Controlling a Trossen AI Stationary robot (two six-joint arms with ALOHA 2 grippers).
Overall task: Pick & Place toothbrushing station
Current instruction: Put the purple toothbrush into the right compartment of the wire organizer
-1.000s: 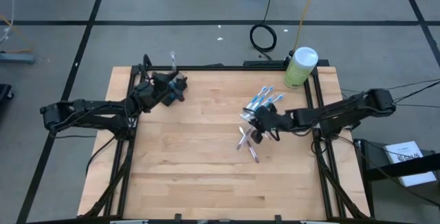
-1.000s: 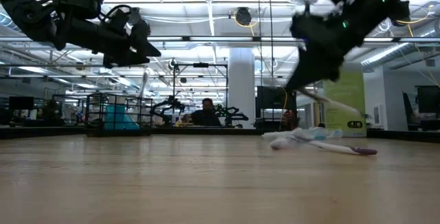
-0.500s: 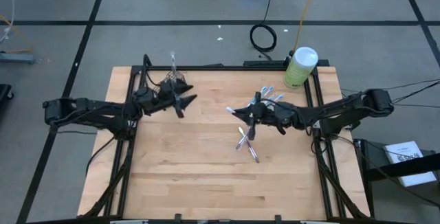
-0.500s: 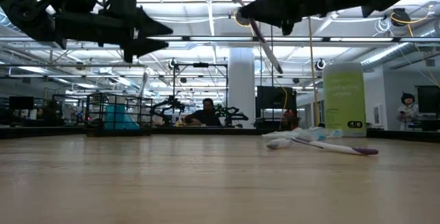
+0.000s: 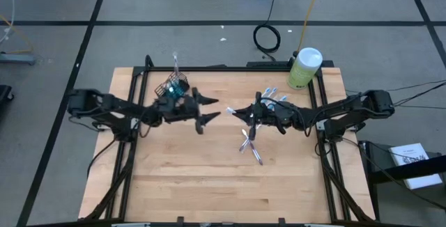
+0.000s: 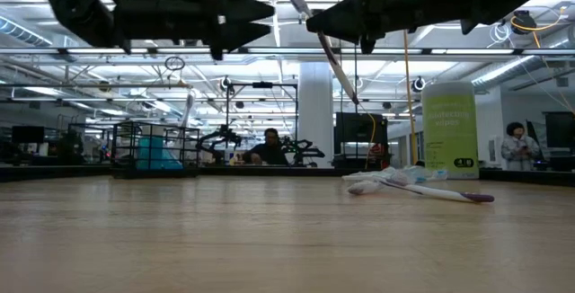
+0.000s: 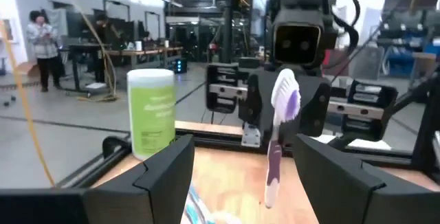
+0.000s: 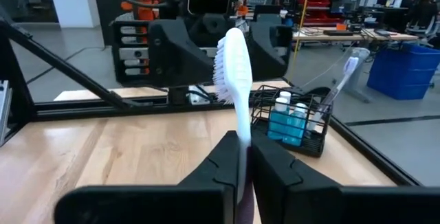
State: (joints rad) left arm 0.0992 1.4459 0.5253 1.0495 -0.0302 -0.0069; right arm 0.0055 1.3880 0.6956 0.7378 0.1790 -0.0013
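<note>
Toothbrush held by the right end effector, raised above the surface near its centre. High view: the wire-mesh cup holder stands near the far left edge of the surface, with one brush upright in it. The left end effector hangs just to the right of the holder, fingers spread, nothing between them, tips pointing at the right end effector. A loose pile of toothbrushes lies well to the right of the holder, partly beneath the right arm. A green canister stands at the far right corner.

Low view: the held toothbrush slants in the air, bristle head uppermost, beside the left end effector. The pile lies flat on the surface. A person sits in the room behind.

Left wrist view: open fingers frame the right end effector and the purple-and-white brush it carries; the canister stands beside it.

Right wrist view: fingers are clenched on the white brush, bristle head up; the holder stands beyond, containing white-capped blue bottles.
</note>
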